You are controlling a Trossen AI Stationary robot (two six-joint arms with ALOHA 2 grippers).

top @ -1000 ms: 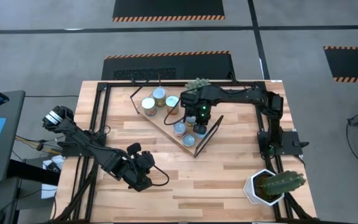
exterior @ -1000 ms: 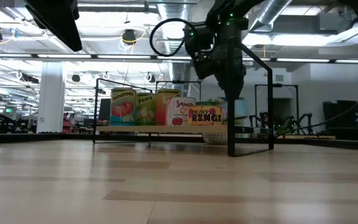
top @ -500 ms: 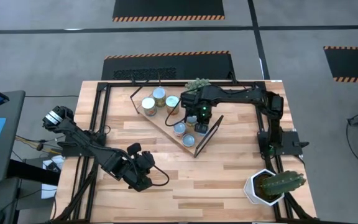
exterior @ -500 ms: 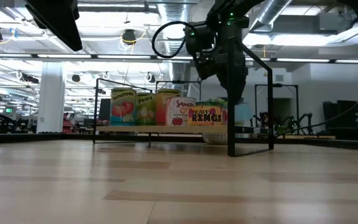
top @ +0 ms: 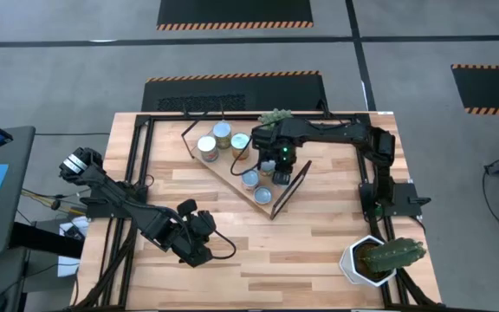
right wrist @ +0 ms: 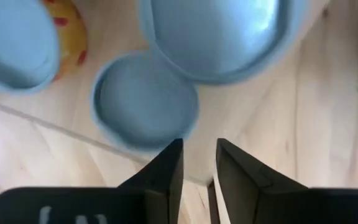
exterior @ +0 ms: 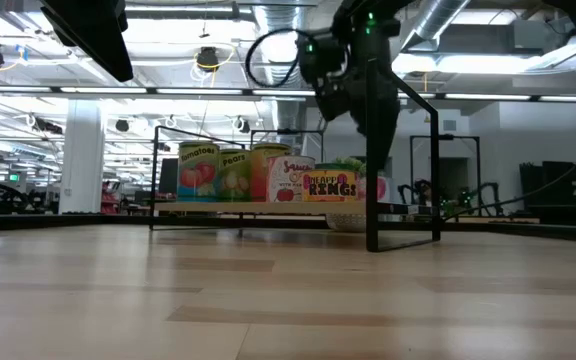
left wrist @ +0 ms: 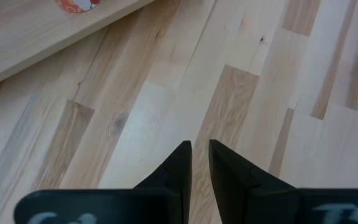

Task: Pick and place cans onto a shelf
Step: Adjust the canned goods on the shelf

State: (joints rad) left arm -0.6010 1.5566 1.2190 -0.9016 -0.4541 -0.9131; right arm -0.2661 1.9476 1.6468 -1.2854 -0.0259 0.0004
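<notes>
Cans with pale-blue round tops (right wrist: 145, 99) stand free on the light wooden shelf (top: 232, 178).
Right gripper (right wrist: 196, 158) hovers above them, fingers slightly parted, empty; left gripper (left wrist: 199, 155), at 7 o'clock, fingers nearly together, empty.

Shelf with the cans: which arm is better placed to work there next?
The right. The right gripper hangs directly over the cans on the shelf, while the left gripper sits over bare table, well away from the shelf.

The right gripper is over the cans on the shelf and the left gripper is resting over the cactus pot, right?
Not quite. In the high view the left gripper rests over bare tabletop, far from the cactus pot. The right gripper is indeed over the cans on the shelf.
</notes>
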